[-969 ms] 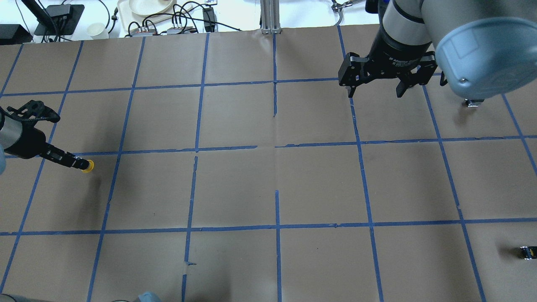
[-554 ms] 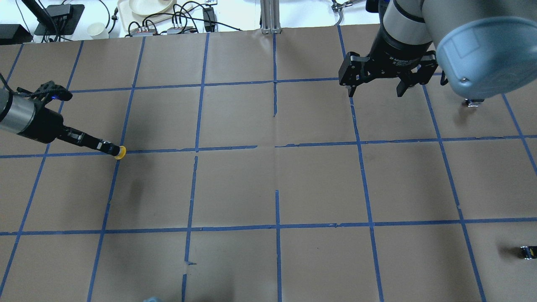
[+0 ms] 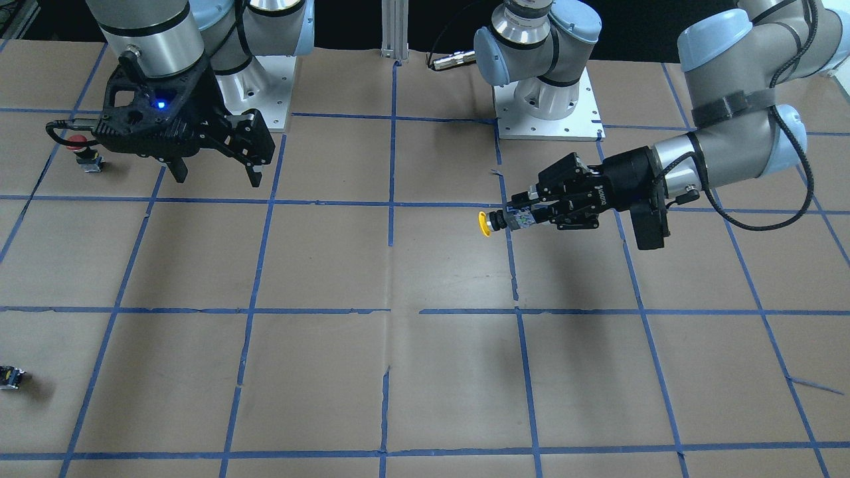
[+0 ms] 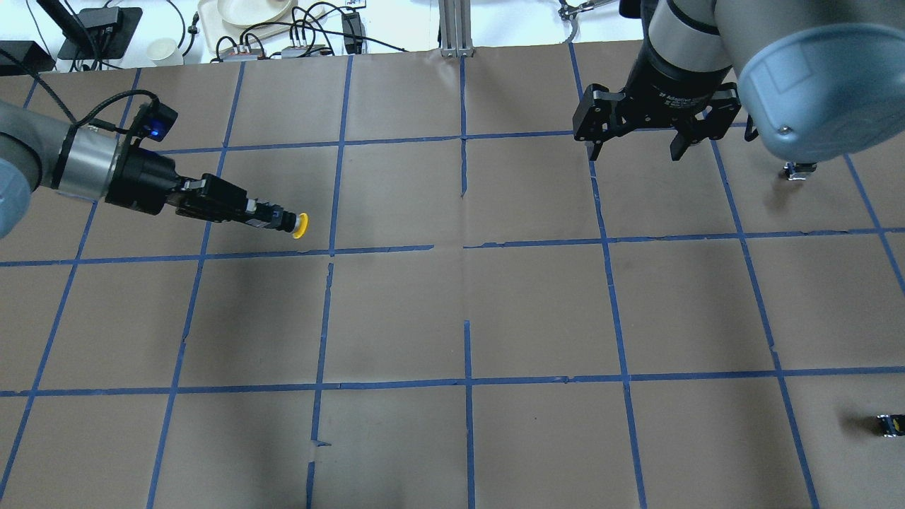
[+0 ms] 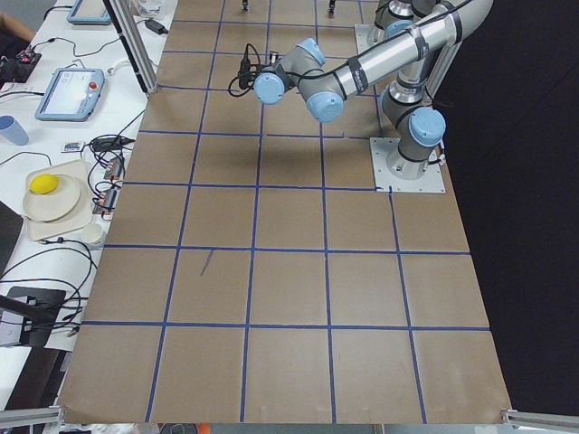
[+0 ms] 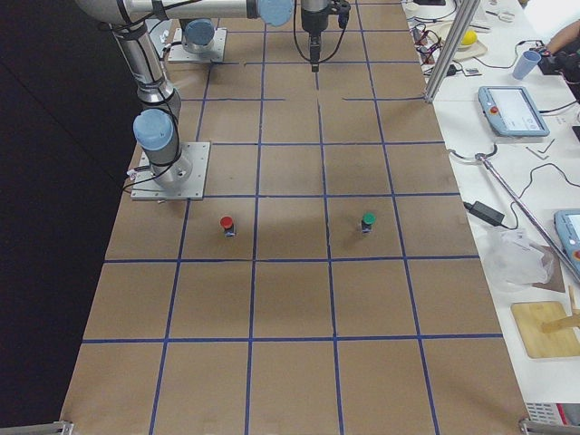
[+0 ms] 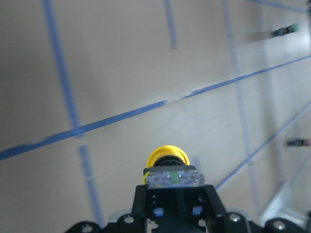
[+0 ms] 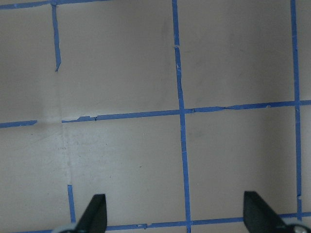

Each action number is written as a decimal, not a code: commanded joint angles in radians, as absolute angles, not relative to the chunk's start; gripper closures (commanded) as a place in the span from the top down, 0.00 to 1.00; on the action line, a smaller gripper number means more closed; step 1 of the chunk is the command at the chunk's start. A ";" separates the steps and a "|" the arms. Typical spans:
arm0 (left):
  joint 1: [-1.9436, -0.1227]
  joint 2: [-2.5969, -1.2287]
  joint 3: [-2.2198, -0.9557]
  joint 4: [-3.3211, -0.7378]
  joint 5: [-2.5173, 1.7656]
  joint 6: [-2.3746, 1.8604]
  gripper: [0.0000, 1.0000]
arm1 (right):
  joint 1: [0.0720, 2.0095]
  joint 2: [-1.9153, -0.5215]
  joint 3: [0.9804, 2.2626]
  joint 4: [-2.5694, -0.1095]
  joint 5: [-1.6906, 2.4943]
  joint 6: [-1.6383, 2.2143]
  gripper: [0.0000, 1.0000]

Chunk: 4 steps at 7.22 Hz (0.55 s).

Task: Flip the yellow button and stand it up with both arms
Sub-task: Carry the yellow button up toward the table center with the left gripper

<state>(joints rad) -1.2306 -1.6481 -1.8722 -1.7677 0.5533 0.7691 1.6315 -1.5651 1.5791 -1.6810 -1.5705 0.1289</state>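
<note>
**Left gripper** (image 4: 274,218) (mine): closed on the yellow button (image 4: 301,225), clamping its blocky grey-and-black switch body. The button is tilted, cap end lower, held clear above the surface (image 4: 396,311) left of centre, with its cap pointing toward the table's middle.

**Right gripper** (image 4: 633,152) (also mine): open and empty, hanging well apart on the far right side, fingers pointing down.

**Handling, as judged:** the button looks small, light and made of rigid plastic. Its round cap seems smooth and likely to slip or roll between pads, whereas the flat body faces give sure purchase. Little of the body shows beyond my left fingertips, so a transfer grasp by the right gripper would probably have to take the neck just behind the cap, gently.
</note>
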 commanded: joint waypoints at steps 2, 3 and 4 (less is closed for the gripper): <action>-1.408 -1.611 -1.885 -1.816 0.242 0.694 0.07 | 1.525 -1.598 1.580 -1.660 -1.468 0.115 1.00; -1.446 -1.603 -1.903 -1.813 0.174 0.690 0.07 | 1.488 -1.608 1.582 -1.596 -1.401 0.115 1.00; -1.468 -1.600 -1.923 -1.815 0.119 0.689 0.07 | 1.420 -1.609 1.582 -1.563 -1.290 0.117 1.00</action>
